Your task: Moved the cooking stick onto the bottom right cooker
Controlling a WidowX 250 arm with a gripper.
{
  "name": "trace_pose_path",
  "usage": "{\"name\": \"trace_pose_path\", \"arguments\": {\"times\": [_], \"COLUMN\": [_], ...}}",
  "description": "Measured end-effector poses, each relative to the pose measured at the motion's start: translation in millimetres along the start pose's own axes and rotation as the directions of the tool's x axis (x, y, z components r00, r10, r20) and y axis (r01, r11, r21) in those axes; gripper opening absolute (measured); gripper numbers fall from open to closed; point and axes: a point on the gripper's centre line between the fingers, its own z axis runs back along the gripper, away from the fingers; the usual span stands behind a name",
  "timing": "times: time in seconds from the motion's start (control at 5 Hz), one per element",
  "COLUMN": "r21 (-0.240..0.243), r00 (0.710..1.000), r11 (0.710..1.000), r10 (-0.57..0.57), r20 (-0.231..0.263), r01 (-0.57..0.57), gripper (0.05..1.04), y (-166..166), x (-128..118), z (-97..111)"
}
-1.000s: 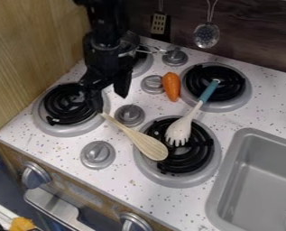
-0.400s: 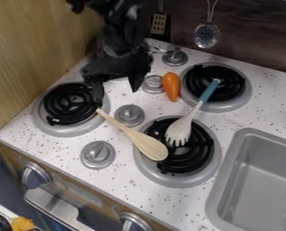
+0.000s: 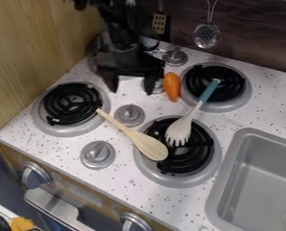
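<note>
Claw [image 3: 131, 91] spread above white stovetop [image 3: 130, 182], wooden spoon [image 3: 136, 137] partly on bottom right burner [image 3: 171, 180], carrot [image 3: 171, 86]

The speckled white counter [image 3: 124, 178] spreads beneath the pincer [image 3: 131, 91]; to its right lie a carrot [image 3: 171, 86] and, spanning the upper right burner [image 3: 229, 83] and lower right burner [image 3: 187, 158], a blue-handled fork [image 3: 181, 128]; below the pincer, a wooden spoon [image 3: 146, 143] rests its bowl on the latter

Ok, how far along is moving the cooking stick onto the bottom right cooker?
Placing looks done: the wooden spoon has its bowl on the bottom right cooker. Nothing's in hand; the open gripper hangs clear of the spoon. Probably only withdrawing the arm is left.
</note>
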Motion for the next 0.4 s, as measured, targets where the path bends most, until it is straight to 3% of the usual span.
{"name": "trace_pose_path", "arguments": {"times": [0.4], "r21": [-0.072], "r00": [0.977], "r11": [0.975], "r10": [-0.213], "r20": [-0.032], "r01": [0.210], "gripper": [1.001], "y": [-45.2], "x": [8.7], "z": [6.6]}}
